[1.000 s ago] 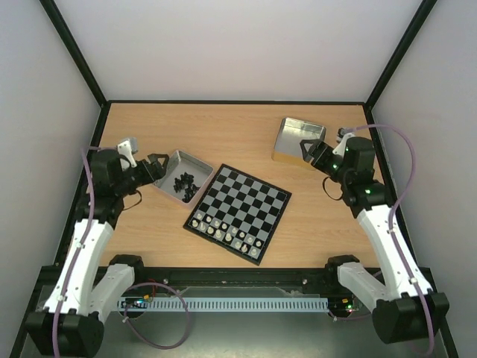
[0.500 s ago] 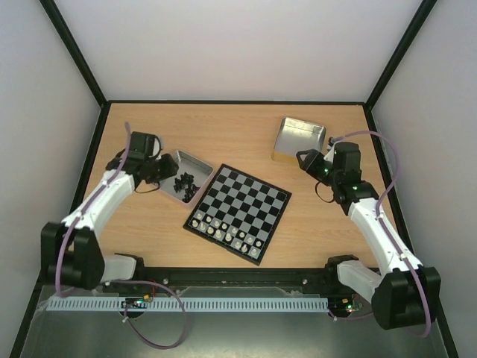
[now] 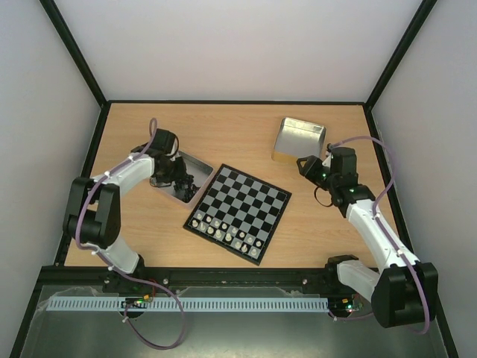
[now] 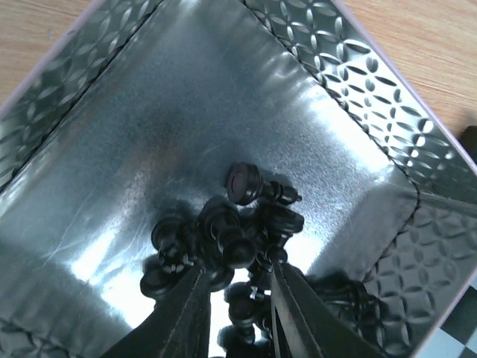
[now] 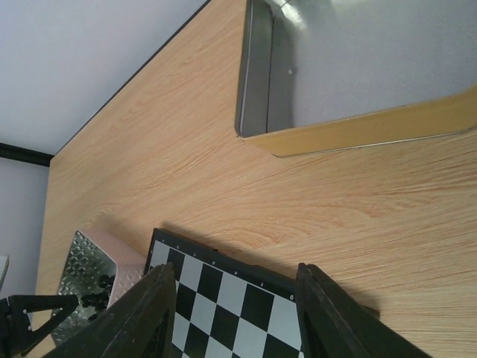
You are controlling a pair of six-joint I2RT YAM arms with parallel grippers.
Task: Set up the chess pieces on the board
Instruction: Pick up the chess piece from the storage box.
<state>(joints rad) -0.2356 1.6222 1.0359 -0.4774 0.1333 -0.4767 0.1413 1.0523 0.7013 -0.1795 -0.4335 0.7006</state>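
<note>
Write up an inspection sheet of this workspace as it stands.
Surface: wooden table, no spills seen.
Job's things: board askew mid-table; black chess pieces piled in left tray, none seen on the board.
Clutter: pale pieces on board's near rows; right tray, nothing seen inside.
Claws: left claw in left tray, straddling the pile, grip unclear; right claw open, empty.
Cables: purple cable along each arm, clear of the board.
Surroundings: pale walls, black frame.
</note>
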